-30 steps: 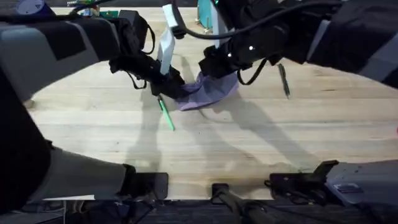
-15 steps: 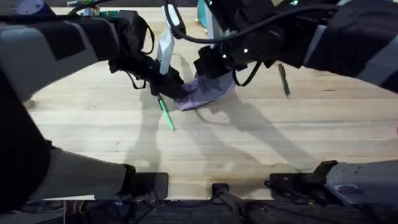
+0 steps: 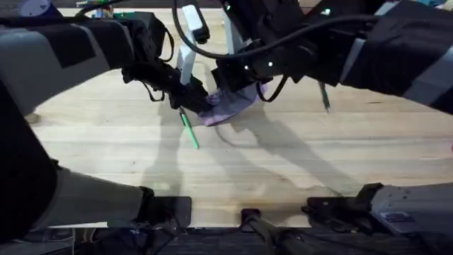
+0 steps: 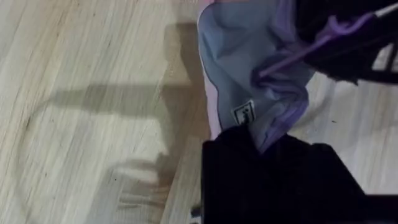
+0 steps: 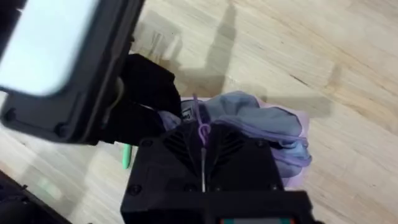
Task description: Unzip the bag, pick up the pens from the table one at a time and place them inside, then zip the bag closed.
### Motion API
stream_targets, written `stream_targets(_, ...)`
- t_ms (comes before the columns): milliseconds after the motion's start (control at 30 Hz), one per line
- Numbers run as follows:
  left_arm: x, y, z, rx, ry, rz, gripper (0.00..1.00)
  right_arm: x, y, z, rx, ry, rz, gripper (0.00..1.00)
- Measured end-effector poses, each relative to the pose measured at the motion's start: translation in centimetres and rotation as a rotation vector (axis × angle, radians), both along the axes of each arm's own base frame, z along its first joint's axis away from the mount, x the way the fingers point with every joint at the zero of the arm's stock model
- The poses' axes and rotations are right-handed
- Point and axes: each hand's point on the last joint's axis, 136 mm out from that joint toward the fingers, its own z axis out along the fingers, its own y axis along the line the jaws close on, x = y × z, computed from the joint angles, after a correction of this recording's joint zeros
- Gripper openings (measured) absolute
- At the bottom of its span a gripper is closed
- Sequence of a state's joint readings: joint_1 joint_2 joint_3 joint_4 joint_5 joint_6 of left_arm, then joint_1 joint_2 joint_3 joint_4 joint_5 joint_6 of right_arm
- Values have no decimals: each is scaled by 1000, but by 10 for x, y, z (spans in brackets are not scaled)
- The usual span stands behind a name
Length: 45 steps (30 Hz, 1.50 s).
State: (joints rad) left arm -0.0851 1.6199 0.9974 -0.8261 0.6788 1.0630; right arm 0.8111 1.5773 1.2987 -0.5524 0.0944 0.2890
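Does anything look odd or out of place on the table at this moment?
Only the bag stands out: it is bunched and crumpled between the left gripper and the right gripper, not lying flat. The green pen and the dark pen lie loose on the table.

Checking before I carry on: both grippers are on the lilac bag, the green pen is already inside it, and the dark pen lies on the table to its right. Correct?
Not quite. The green pen is not inside; the overhead view shows it lying on the table beside the bag. The rest holds: the left gripper and right gripper are on the bag, the dark pen to its right.
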Motion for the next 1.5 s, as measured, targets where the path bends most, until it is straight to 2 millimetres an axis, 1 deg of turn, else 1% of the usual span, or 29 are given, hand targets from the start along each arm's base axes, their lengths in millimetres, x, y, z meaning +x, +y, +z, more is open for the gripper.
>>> stream_targets(267,0,2,1,7,-1,4,42,-4,8,3,-3,-26,14,33)
stream_targets(600,0,2,1,6,-1,4,41,-5,7,1,-10,-21,16,33)
stream_targets(633,0,2,1,6,-1,3,41,-7,5,1,-20,-10,17,78)
stream_targets(733,0,0,1,3,-6,-1,41,-12,6,0,-17,12,29,291)
stream_targets(767,0,-1,1,3,-7,-4,41,-13,6,-1,-18,21,34,344)
stream_targets(800,0,-1,1,3,-8,-6,41,-14,5,-2,-20,28,36,374)
stream_targets(867,0,-2,1,2,-10,-9,41,-17,4,-3,-21,44,39,479)
stream_targets(900,0,-3,1,1,-11,-11,41,-18,3,-5,-22,57,42,562)
stream_targets(1000,0,-5,2,-4,-16,-17,41,-22,-2,-9,-25,97,44,930)
stream_targets(1033,0,-6,2,-7,-18,-19,41,-23,-5,-11,-31,111,40,979)
stream_targets(1100,0,-7,2,-10,-18,-22,41,-23,-12,-13,-35,138,29,994)
stream_targets(1300,0,-9,3,-20,-21,-25,41,-18,-35,-18,-37,207,-19,995)
stream_targets(1367,0,-10,4,-24,-23,-26,41,-17,-43,-14,-24,219,-36,995)
stream_targets(1500,1,-10,4,-28,-25,-26,41,-12,-60,12,41,194,-72,995)
